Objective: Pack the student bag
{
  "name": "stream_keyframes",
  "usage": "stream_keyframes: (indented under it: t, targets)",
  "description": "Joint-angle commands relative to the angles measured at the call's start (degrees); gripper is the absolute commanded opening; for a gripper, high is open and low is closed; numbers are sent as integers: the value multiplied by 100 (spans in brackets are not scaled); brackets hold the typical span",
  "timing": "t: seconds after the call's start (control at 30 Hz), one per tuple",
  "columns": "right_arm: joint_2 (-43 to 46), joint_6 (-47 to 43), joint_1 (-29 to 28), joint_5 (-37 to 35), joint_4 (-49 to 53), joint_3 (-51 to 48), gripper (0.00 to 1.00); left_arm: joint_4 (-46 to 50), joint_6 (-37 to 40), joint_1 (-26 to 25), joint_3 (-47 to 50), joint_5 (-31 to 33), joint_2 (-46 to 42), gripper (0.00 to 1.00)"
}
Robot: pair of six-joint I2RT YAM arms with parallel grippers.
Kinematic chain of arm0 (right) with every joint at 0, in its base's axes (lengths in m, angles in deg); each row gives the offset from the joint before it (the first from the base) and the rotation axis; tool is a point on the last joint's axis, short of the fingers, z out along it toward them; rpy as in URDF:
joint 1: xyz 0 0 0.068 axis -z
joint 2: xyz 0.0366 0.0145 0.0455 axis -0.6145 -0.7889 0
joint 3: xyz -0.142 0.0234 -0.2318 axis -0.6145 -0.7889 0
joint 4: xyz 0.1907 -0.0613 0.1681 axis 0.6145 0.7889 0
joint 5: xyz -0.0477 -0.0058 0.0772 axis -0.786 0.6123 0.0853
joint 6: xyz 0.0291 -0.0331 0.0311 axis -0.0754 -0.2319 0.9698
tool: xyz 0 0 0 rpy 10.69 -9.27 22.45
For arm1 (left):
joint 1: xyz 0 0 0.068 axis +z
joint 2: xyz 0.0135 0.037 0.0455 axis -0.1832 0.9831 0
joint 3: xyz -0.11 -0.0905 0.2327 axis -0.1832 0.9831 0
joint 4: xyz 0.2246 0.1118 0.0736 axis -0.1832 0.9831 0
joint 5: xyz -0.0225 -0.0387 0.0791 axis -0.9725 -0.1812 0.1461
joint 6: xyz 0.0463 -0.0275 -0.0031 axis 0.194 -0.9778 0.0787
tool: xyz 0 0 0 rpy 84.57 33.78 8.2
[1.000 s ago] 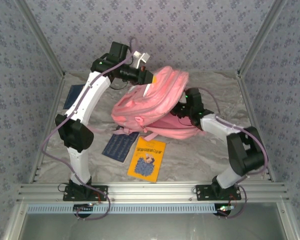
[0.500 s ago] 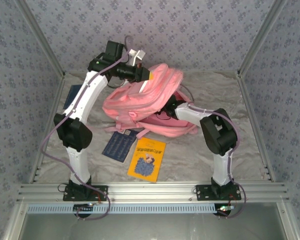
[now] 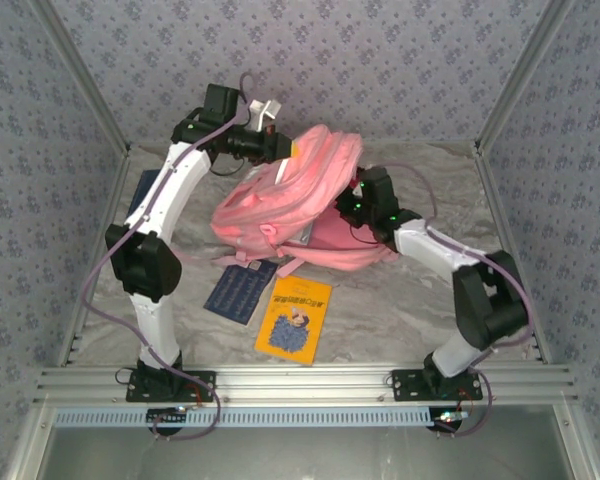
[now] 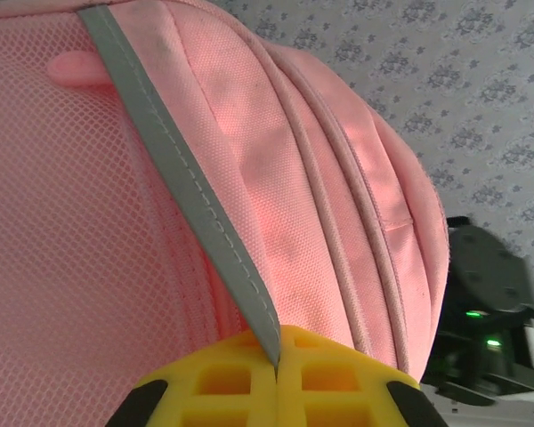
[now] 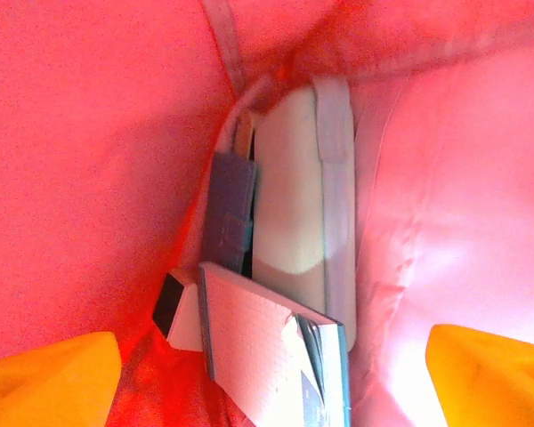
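The pink backpack [image 3: 280,200] is at the far middle of the table [image 3: 400,310], its top held up and its base on the surface. The left gripper [image 4: 276,369] is clenched on a grey strip at the backpack's top edge. The right gripper [image 5: 269,369] sits inside the backpack's mouth, jaws spread wide, grasping nothing. A notebook [image 5: 249,347] lies just ahead of it.
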Motion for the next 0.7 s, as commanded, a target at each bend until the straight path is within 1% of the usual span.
stream_keyframes:
  t: [0.0, 0.1, 0.17, 0.27, 0.3, 0.37, 0.4, 0.5, 0.6, 0.67]
  targets:
    - [698, -600, 31, -936, 944, -266, 89, -297, 60, 17, -135, 271, -334, 0]
    - [1388, -613, 102, -1778, 1403, -625, 87, 46, 170, -121, -449, 719, -102, 0]
    - [1863, -690, 104, -2243, 1521, -939, 84, 263, 271, -283, -646, 1018, 69, 0]
    - [2545, -748, 108, -2912, 1832, -1276, 84, 318, 284, -571, -687, 1502, 263, 0]
    - [2768, -749, 106, -3079, 2012, -1340, 83, 347, 279, -662, -686, 1634, 334, 5]
    - [3233, -775, 93, -3397, 2281, -1447, 83, 386, 234, -814, -650, 1804, 481, 9]
    - [3467, -780, 87, -3481, 2393, -1493, 83, 391, 201, -876, -603, 1844, 524, 11]
    - [4135, -1111, 38, -3596, 2672, -1598, 85, 318, 153, -1026, -280, 1938, 561, 24]
    - [4347, -1378, -53, -3430, 3038, -1438, 86, 96, 38, -1032, 201, 2032, 312, 34]
    - [4327, -1597, -143, -3080, 3147, -1307, 86, -64, 21, -1026, 546, 2103, -4, 39]
